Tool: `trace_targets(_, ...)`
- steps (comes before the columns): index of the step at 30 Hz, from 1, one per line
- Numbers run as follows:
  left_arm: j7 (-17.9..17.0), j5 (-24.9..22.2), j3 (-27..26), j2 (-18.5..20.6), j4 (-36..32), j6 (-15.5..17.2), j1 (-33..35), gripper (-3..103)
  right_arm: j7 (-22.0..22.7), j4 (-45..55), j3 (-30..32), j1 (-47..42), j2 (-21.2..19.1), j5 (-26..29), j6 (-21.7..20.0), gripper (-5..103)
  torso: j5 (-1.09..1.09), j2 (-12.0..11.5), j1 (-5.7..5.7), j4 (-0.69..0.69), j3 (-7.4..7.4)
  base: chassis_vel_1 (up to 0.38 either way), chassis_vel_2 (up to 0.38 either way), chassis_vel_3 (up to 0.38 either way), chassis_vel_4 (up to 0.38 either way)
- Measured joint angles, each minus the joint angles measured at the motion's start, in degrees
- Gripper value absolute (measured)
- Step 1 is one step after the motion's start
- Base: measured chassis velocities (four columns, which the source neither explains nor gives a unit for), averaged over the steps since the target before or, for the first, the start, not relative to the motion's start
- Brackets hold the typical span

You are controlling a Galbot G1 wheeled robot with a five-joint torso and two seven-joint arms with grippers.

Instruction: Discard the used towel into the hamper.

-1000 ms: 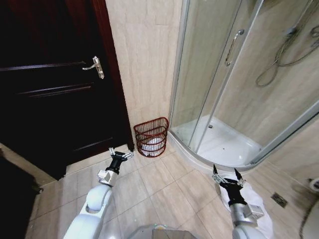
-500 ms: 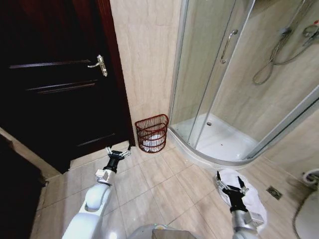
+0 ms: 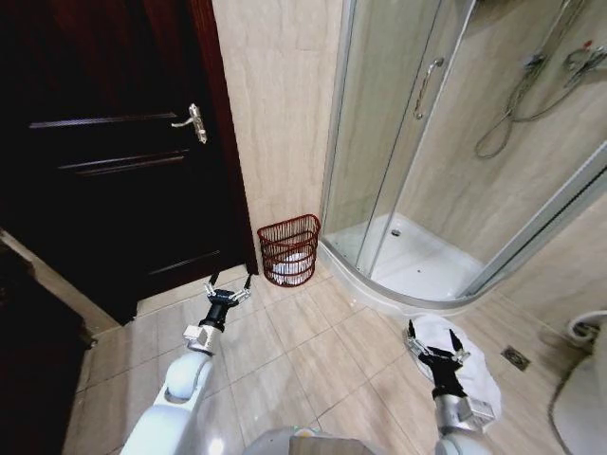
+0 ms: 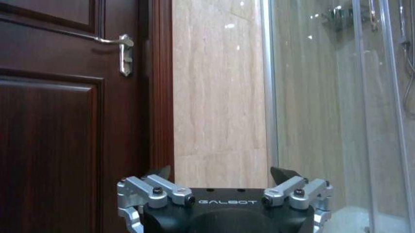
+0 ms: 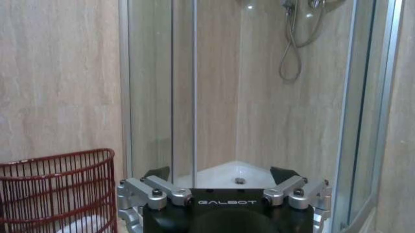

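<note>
— Item one: what differs from a second ago?

— My head camera has shifted only slightly, so the whole bathroom sits almost the same in view. The hamper looks a little smaller and higher in the picture, but it stands against the same tiled wall; that shift is the camera's, not the basket's. The white towel on the floor by my right arm now shows more of itself than before.

— Item two: the hamper, position and bearing?

— Dark reddish wire basket, standing upright on the floor tiles, its long axis vertical and its open mouth up. Its flat back is at the wall and its rounded front faces out into the room. It stands between the dark wooden door and the glass shower enclosure, just beside each. Something white lies inside at the bottom.

— Item three: the claws?

— Left claw: spread, nothing in it, held well above the floor near the door, pointing level at the wall beside the door frame. Right claw: spread, nothing in it, above the near edge of the towel, well apart from the hamper.
</note>
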Motion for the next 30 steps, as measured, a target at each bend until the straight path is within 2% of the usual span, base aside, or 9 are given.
trace_targets(11,0.3,0.1,-0.1,0.0,0.9,-1.0,0.1,100,-0.9,-1.4,-2.2,2.0,-0.3,-1.8,-0.2,100,0.00,0.0,0.00,-0.01,0.00,0.000,0.000,0.000,0.000)
trace_targets(19,0.7,1.1,0.8,-0.2,3.0,-2.2,-0.9,100,-1.3,-3.7,-3.5,1.9,1.1,-5.0,2.0,100,0.00,0.0,0.00,-0.01,0.00,0.000,0.000,0.000,0.000)
trace_targets(24,0.8,2.1,1.3,-0.4,2.6,-2.2,-0.7,100,-0.3,-2.0,-2.9,1.9,0.7,-4.4,-0.5,100,0.01,0.0,0.00,-0.01,0.00,0.000,0.000,0.000,0.000)
trace_targets(26,0.5,1.3,1.1,-0.6,2.2,-2.0,-0.4,100,1.7,-0.7,-1.9,2.5,-1.1,-1.7,-3.2,100,0.01,0.0,0.00,0.01,0.00,0.000,0.000,0.000,0.000)
trace_targets(27,0.5,1.3,1.1,-0.6,2.2,-2.0,-0.4,100,1.7,-0.7,-1.9,2.5,-1.1,-1.7,-3.2,100,0.01,0.0,0.00,0.01,0.00,0.000,0.000,0.000,0.000)
trace_targets(29,0.4,0.6,0.6,-0.5,1.9,-1.6,-0.2,100,3.2,1.0,0.0,2.6,-3.8,3.2,-6.8,100,0.01,0.0,0.00,0.01,0.00,0.000,0.000,0.000,0.000)
trace_targets(30,0.4,0.6,0.6,-0.5,1.9,-1.6,-0.2,100,3.2,1.0,0.0,2.6,-3.8,3.2,-6.8,100,0.01,0.0,0.00,0.01,0.00,0.000,0.000,0.000,0.000)
